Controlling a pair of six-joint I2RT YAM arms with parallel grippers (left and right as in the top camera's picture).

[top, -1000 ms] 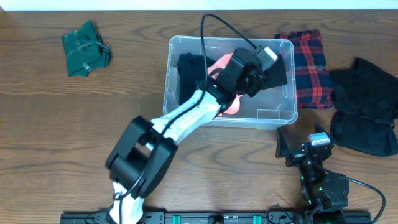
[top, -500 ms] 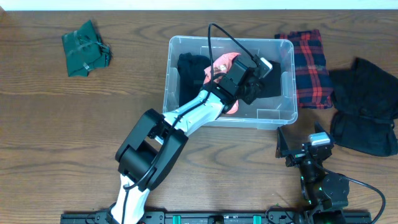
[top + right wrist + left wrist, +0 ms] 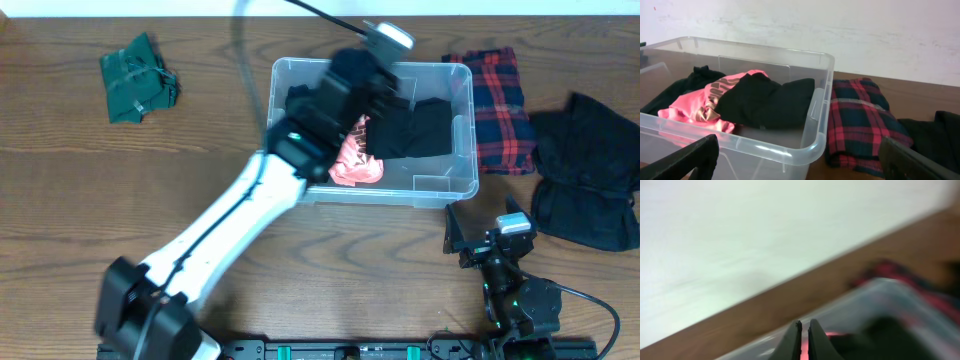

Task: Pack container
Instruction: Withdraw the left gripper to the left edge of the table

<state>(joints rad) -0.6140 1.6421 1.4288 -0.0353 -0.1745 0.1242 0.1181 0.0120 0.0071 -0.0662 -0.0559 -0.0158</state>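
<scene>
Left gripper (image 3: 805, 326) pinched together over container (image 3: 466, 130) — right gripper (image 3: 800, 159) agape

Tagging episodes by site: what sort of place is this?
Likely a robotics lab bench, not a home: a white-and-black robot arm at a brown wood-grain table, a bare white wall behind, and a clear plastic rectangular bin holding a pink garment.

Even, bright light (left wrist view motion-blurred).

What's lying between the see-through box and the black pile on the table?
A folded red plaid cloth, beside the box; the overhead view shows it.
</scene>
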